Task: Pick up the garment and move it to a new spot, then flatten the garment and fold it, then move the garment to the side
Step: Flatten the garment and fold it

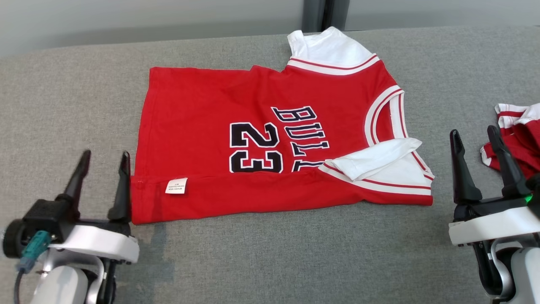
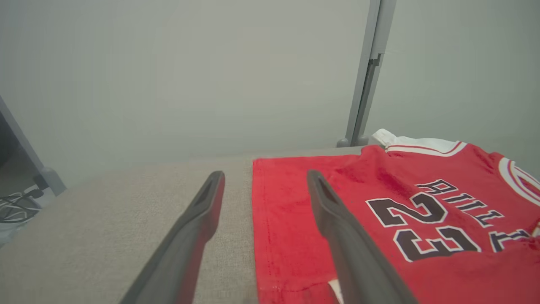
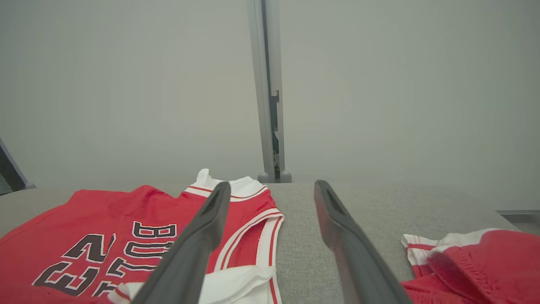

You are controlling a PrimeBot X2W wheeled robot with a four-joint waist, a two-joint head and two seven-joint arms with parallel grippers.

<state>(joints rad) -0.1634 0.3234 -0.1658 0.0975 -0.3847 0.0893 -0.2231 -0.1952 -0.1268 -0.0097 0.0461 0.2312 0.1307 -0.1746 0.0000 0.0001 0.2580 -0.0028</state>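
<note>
Seemingly midway: the red-and-white basketball jersey [image 1: 202, 126] lies flat on the grey fabric worktop [image 1: 295, 261], near edge folded; more folds and moving aside remain; left claw [image 1: 105, 155] and right claw [image 1: 473, 131] spread, empty

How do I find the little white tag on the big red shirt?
On the grey surface lies a big red jersey with the number 23. Follow its near, folded-over edge toward the left gripper: the tag is a small white rectangle with tiny print, unlike the sleeves, which are bigger and have red stripes.
</note>
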